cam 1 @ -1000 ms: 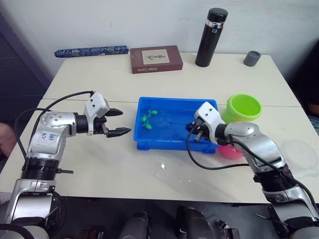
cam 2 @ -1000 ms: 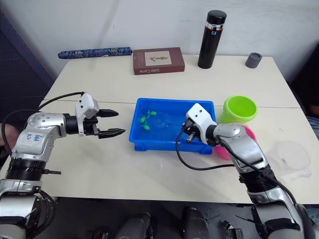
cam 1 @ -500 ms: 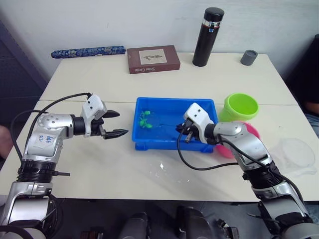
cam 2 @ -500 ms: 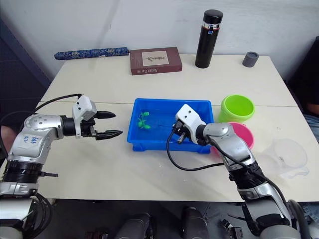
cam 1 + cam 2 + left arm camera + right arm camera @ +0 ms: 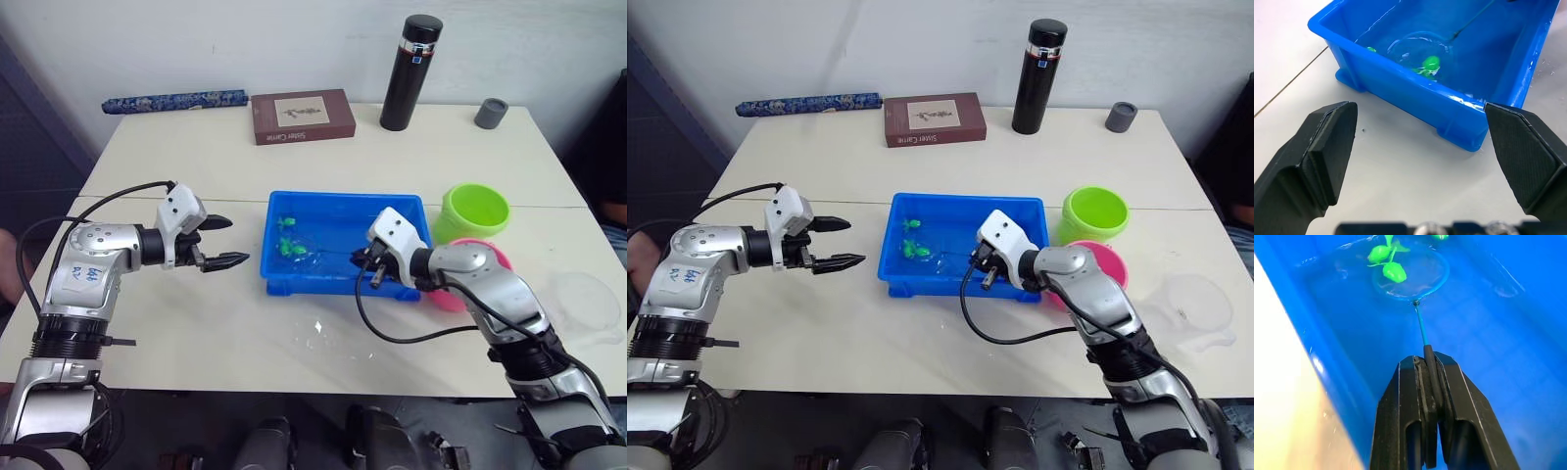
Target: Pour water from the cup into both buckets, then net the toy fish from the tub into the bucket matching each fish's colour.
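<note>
right end effector (image 5: pixel 1426 377) clamped on net handle (image 5: pixel 1421 328), net hoop under green toy fish (image 5: pixel 1393 270) in tub (image 5: pixel 343 282), left end effector (image 5: pixel 223 242) wide open left of tub

My left arm is bent at the elbow, forearm reaching across toward my right, with a black cable looping over it. Its left gripper (image 5: pixel 221 242) is held level with both black fingers spread wide apart and nothing between them. My right arm angles in from the right, forearm pointing toward my left, a black cable hanging in a loop beneath the wrist. My right gripper (image 5: pixel 1426 363) has its fingers pressed together, pinching a thin dark handle (image 5: pixel 1429 369).
</note>
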Available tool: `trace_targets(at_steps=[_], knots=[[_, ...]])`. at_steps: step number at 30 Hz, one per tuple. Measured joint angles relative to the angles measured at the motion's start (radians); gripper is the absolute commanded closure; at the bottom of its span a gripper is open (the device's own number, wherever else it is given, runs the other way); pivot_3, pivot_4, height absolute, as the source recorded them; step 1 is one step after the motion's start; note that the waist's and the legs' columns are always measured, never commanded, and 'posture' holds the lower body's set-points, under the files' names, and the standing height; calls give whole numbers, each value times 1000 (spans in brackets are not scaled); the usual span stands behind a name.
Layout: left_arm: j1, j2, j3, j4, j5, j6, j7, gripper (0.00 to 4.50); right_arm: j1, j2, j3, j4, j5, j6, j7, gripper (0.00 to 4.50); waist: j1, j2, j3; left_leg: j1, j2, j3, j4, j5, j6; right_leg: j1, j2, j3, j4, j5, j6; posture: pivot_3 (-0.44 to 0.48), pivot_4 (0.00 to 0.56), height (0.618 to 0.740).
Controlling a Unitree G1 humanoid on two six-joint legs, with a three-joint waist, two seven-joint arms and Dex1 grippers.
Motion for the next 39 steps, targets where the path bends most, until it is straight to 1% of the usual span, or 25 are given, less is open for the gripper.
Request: trace_targets(at_steps=[6,10,15,17,20,24,30,34,36,39], knots=[[-35,-31,-23,38,8,-31,-6,50,26,-23,-70,-79,59,85,-1,4500,-1,0,0,0,0,0,0,0,0,0,0,0,0,0,0,0,150,740],[-59,-51,-30,79,15,-55,-17,50,58,-54,-89,-104,75,108,-8,4500,0,0,0,0,0,1,0,0,0,0,0,0,0,0,0,0,150,740],[-92,-86,-38,106,22,-71,-29,50,93,-109,-156,-163,108,140,-9,4500,5,0,0,0,0,0,0,0,0,0,0,0,0,0,0,0,150,740],[-103,-123,-38,111,11,-63,-38,50,125,-137,-190,-192,122,149,-10,4500,12,0,0,0,0,0,0,0,0,0,0,0,0,0,0,0,150,740],[-126,-170,-52,112,-3,-48,-55,50,167,-143,-246,-241,160,177,-14,4500,19,0,0,-1,0,1,0,0,0,0,0,0,-1,0,0,0,150,740],[-165,-228,-69,113,-15,-44,-84,50,218,-145,-357,-333,223,238,-35,4500,26,0,0,-1,0,0,1,0,0,0,0,0,-1,0,0,0,150,740],[-246,-326,-105,170,-17,-48,-121,50,293,-173,-603,-484,316,378,-87,4500,29,0,0,-2,0,0,1,0,0,0,0,-1,-1,0,0,0,150,740],[-296,-377,-106,206,-22,-49,-130,50,327,-201,-733,-537,345,449,-113,4500,28,0,0,-2,0,0,1,0,0,0,0,0,-1,0,0,0,150,740],[-328,-411,-106,226,-32,-49,-138,50,347,-232,-820,-550,349,477,-121,4500,30,0,0,-2,-1,0,1,0,1,0,0,-1,-1,0,0,0,150,740],[-336,-431,-107,234,-33,-57,-147,50,369,-275,-901,-549,342,492,-134,4500,29,0,0,-2,-1,1,1,0,1,1,0,0,-1,0,0,0,150,740]])
